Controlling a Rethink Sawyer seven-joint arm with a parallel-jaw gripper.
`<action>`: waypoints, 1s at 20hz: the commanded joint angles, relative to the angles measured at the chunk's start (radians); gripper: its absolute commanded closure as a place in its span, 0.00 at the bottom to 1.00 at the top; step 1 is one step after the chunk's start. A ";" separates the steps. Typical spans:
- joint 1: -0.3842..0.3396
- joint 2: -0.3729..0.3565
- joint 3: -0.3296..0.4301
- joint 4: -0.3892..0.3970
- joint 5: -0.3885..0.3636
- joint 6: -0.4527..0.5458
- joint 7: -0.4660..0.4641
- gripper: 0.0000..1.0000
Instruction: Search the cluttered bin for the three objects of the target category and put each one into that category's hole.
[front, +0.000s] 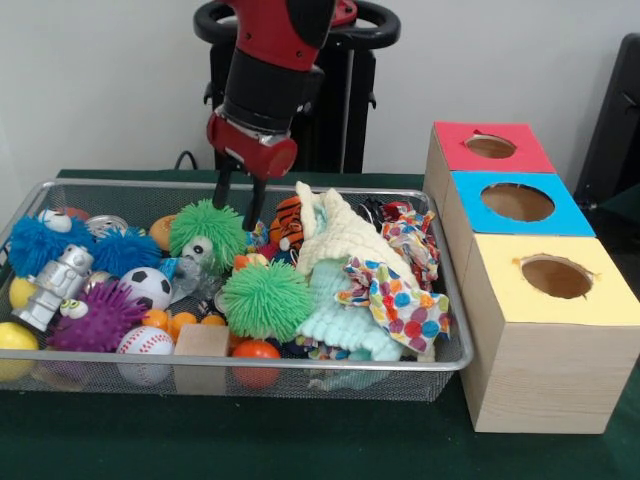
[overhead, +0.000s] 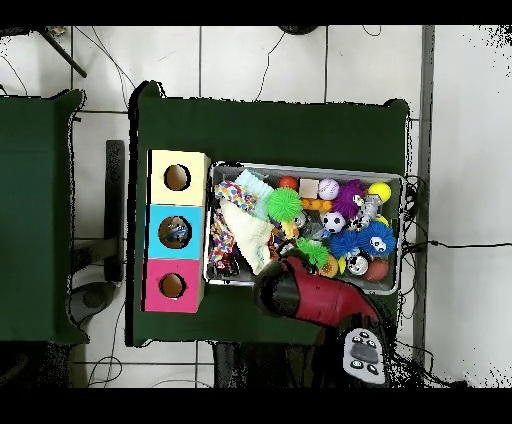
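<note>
Green cloth covers the table (front: 330, 440), and on it sits a wire mesh bin (front: 300, 362) packed with toys, with a row of three wooden boxes just beside it. Each box has a round hole on top: the red box (front: 490, 146) farthest from the camera, the blue box (front: 518, 202) in the middle, the yellow box (front: 556, 277) nearest. My gripper (front: 240, 200) reaches down into the back of the bin, its two dark fingers (front: 256, 205) spread apart with nothing between them. They stand just beside a green spiky ball (front: 205, 228) on one side and an orange striped tiger toy (front: 287, 222) on the other. A second green spiky ball (front: 266, 299) lies nearer the front, by a cream knitted cloth (front: 340, 236) and a polka-dot fabric (front: 400, 300). Blue fuzzy balls (front: 40, 245), a purple spiky ball (front: 95, 318), a soccer ball (front: 148, 287), a baseball (front: 145, 342) and a silver robot figure (front: 55, 285) crowd the other end.
</note>
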 joint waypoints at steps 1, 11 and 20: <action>0.016 0.116 -0.058 -0.019 0.226 -0.087 0.330 0.00; 0.316 0.169 -0.299 -0.177 0.608 0.263 0.464 0.00; 0.357 0.247 -0.437 -0.262 0.640 0.336 0.452 0.00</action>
